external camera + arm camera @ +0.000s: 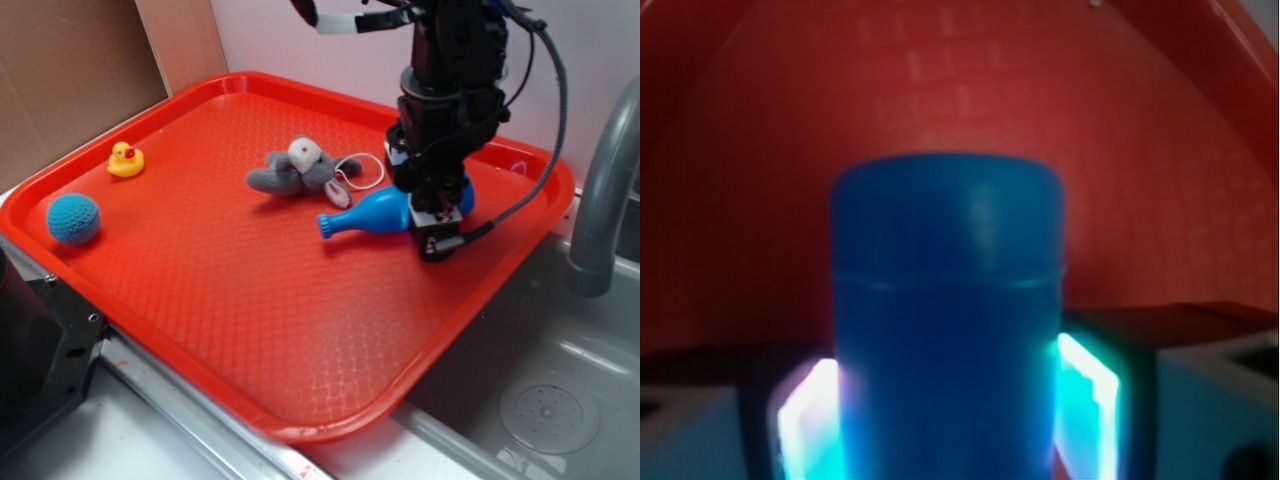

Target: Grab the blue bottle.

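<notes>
Wrist view: gripper [950,410] fingers [805,420] sit flush against both sides of the bottle [948,300], apparently clamped. Bottle lies sideways on the tray [200,280] by the plush [300,168], gripped at its wide body for purchase.

I see my arm reaching steeply down from the top of the exterior view, its black wrist nearly upright, over the thick end of the blue bottle [385,212]. The hand [437,222] sits low at that end, its tips down near the red tray [250,330] that carries the bottle. In the wrist view the two fingers [808,420] stand one on each side of the bottle's body, close against it with no clear gap, so the hand appears closed on it.
</notes>
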Robot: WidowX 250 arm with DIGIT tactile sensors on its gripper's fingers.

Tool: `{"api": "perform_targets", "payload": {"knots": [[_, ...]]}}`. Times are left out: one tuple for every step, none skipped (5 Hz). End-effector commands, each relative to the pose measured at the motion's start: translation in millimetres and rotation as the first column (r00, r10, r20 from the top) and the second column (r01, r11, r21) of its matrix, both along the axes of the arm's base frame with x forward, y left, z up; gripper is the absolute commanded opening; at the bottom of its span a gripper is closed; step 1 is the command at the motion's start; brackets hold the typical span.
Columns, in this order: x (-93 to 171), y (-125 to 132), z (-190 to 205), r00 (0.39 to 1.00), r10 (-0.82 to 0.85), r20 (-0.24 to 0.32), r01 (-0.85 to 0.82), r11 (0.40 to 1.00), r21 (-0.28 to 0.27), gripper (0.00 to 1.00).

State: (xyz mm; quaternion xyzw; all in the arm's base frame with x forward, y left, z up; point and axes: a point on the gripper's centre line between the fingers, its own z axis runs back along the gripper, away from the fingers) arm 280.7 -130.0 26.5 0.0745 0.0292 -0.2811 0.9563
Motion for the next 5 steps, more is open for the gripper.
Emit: {"api": "perform_targets", "payload": {"knots": [[-37, 39, 109, 0.964, 0.256, 0.076, -0.240, 0.955, -0.174, 0.00], [-63, 72, 133, 0.915, 0.399, 0.065, -0.374, 0.897, -0.235, 0.00], [-88, 94, 146, 0.862, 0.505, 0.050, -0.473, 0.835, -0.283, 0.00], [-102, 100, 150, 0.810, 0.580, 0.092, -0.544, 0.800, -0.252, 0.00], [-104, 101, 153, 0.844, 0.527, 0.106, -0.489, 0.835, -0.252, 0.00]]}}
